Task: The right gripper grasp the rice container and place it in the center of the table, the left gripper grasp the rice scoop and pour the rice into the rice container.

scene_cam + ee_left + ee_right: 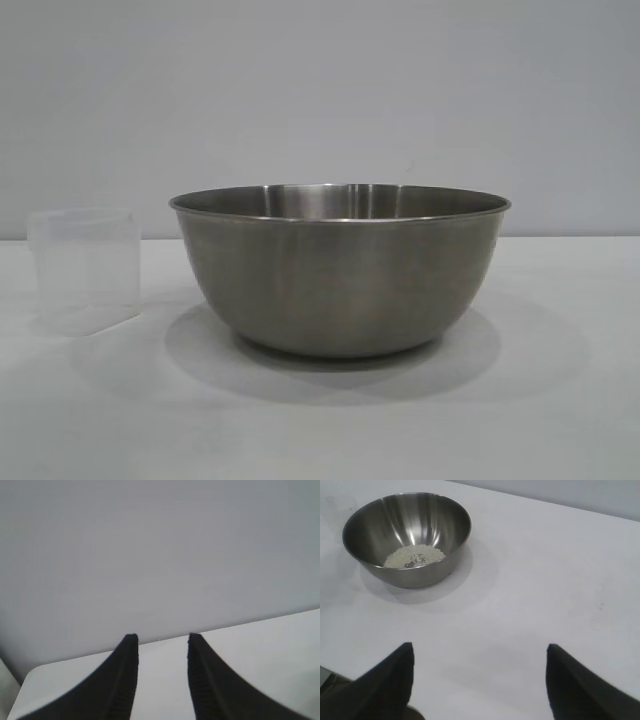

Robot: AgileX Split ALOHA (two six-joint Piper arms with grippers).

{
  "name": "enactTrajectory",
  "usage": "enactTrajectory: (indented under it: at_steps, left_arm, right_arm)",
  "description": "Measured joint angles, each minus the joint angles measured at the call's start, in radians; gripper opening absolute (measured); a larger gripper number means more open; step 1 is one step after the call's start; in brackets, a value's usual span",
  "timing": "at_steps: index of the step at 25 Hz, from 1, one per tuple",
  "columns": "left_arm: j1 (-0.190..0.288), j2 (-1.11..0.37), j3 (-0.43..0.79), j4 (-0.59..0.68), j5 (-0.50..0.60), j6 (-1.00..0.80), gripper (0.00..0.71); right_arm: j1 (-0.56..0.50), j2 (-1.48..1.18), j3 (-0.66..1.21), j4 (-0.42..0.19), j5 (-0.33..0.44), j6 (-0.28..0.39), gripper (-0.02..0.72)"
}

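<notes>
1. Rice container (340, 275) stands upright on the table (560, 400). In the right wrist view it sits well ahead of the right gripper (479, 680) and off to one side, apart from it. A pale patch of rice (415, 556) lies on its floor.

2. Rice scoop (85, 268) stands upright on the table just beside the container in the exterior view, with a narrow gap between them. It looks empty, though clear plastic makes that hard to confirm. Its handle is not visible.

3. Right gripper: jaws spread wide, nothing between them, only bare table ahead.

4. Left gripper (161, 680): jaws parted by a moderate gap, holding nothing. It looks out over the table edge toward the wall; neither scoop nor container shows ahead of it.

5. Judgement: rice is in the container, scoop is set down, both claws clear. The task looks done or nearly so.

6. Risks if anything moves from here:
- A left claw sweeping back toward the scoop could tip it; light plastic, standing free, topples easily.
- A nudged scoop could knock against the container wall, given how little gap there is.
- A right claw closing on the thin rolled rim could slip on smooth steel, tilt the container and spill grains.
- The scoop shows only faintly at the edge of the right wrist view, so any approach starts nearly blind.
</notes>
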Motion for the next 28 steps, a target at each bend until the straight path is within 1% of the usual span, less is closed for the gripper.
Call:
enactTrajectory:
  at_steps: [3, 8, 10, 15, 18, 21, 26, 28]
  left_arm:
    - [-0.037, -0.08, 0.0, -0.011, 0.101, 0.0, 0.248]
    - [-0.084, -0.195, 0.0, -0.082, 0.275, 0.008, 0.248]
    - [-0.089, -0.24, 0.0, -0.148, 0.355, 0.064, 0.248]
    - [-0.089, -0.364, 0.0, -0.39, 0.506, 0.321, 0.248]
    - [-0.089, -0.424, 0.0, -0.473, 0.617, 0.404, 0.248]
    - [-0.089, -0.474, -0.008, -0.502, 0.684, 0.421, 0.248]
    - [-0.089, -0.48, -0.079, -0.522, 0.828, 0.438, 0.248]
    - [-0.089, -0.481, -0.089, -0.526, 0.858, 0.448, 0.248]
  right_arm:
    - [0.0, 0.0, 0.0, 0.0, 0.0, 0.0, 0.472]
    - [0.0, 0.0, 0.0, 0.0, 0.0, 0.0, 0.472]
    - [0.0, 0.0, 0.0, 0.0, 0.0, 0.0, 0.472]
    - [0.0, 0.0, 0.0, 0.0, 0.0, 0.0, 0.472]
    - [0.0, 0.0, 0.0, 0.0, 0.0, 0.0, 0.472]
    - [0.0, 0.0, 0.0, 0.0, 0.0, 0.0, 0.472]
    - [0.0, 0.0, 0.0, 0.0, 0.0, 0.0, 0.472]
    - [0.0, 0.0, 0.0, 0.0, 0.0, 0.0, 0.472]
